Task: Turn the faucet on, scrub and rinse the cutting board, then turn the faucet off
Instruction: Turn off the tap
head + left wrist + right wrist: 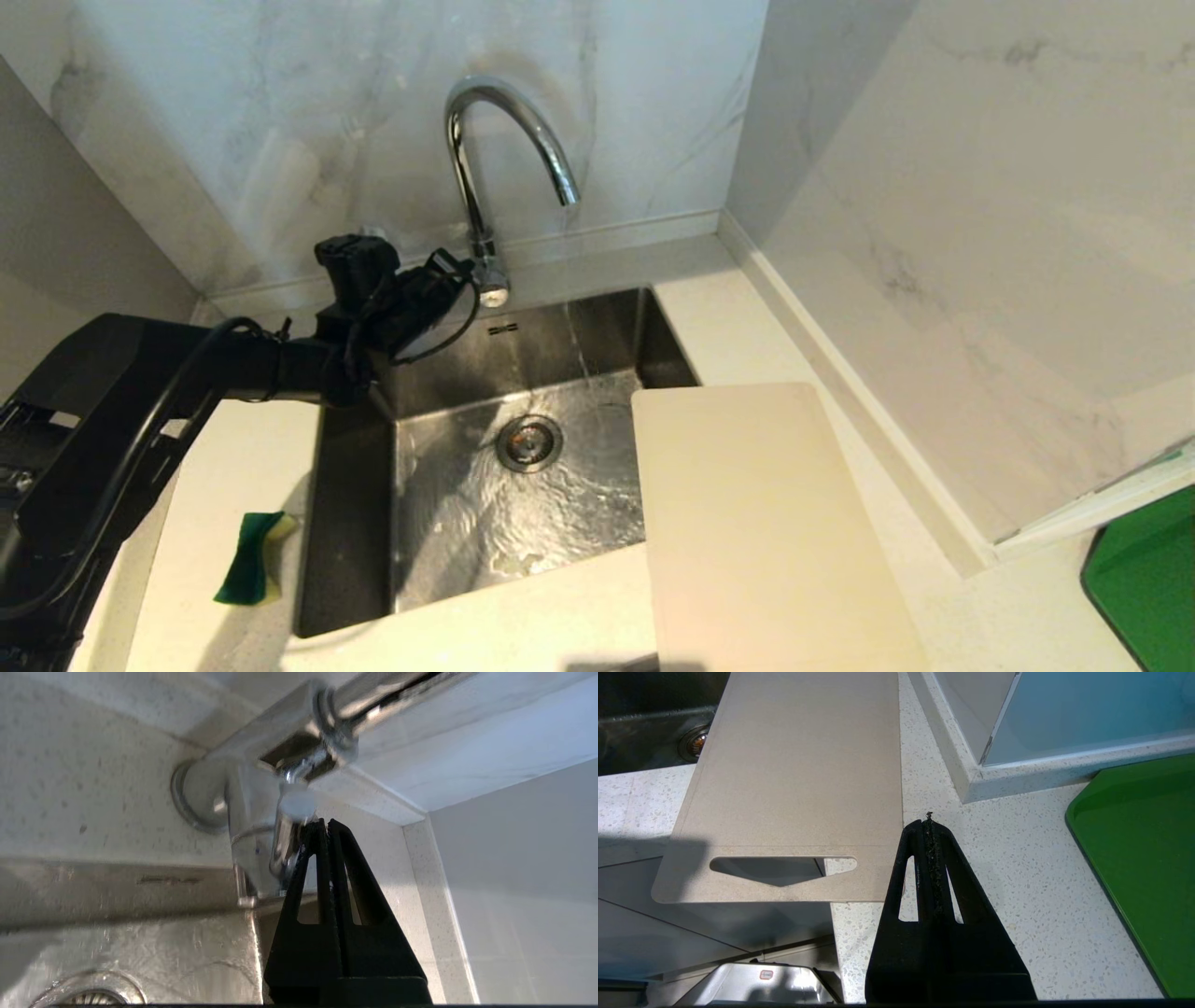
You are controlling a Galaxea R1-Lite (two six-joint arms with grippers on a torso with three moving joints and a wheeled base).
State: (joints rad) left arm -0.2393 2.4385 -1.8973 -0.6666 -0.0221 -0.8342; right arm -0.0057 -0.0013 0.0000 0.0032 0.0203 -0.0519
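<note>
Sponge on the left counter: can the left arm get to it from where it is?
Probably yes. The left gripper, jaws shut and empty, is up at the faucet base. The sponge lies on the same side of the sink, on open counter with nothing on top of it or between.

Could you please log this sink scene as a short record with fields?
water: running from the faucet into the sink
left gripper: shut, tips at the faucet's side lever
right gripper: shut, above the counter beside the cutting board
cutting board: flat on the counter, one end over the sink
sponge: on the counter left of the sink
</note>
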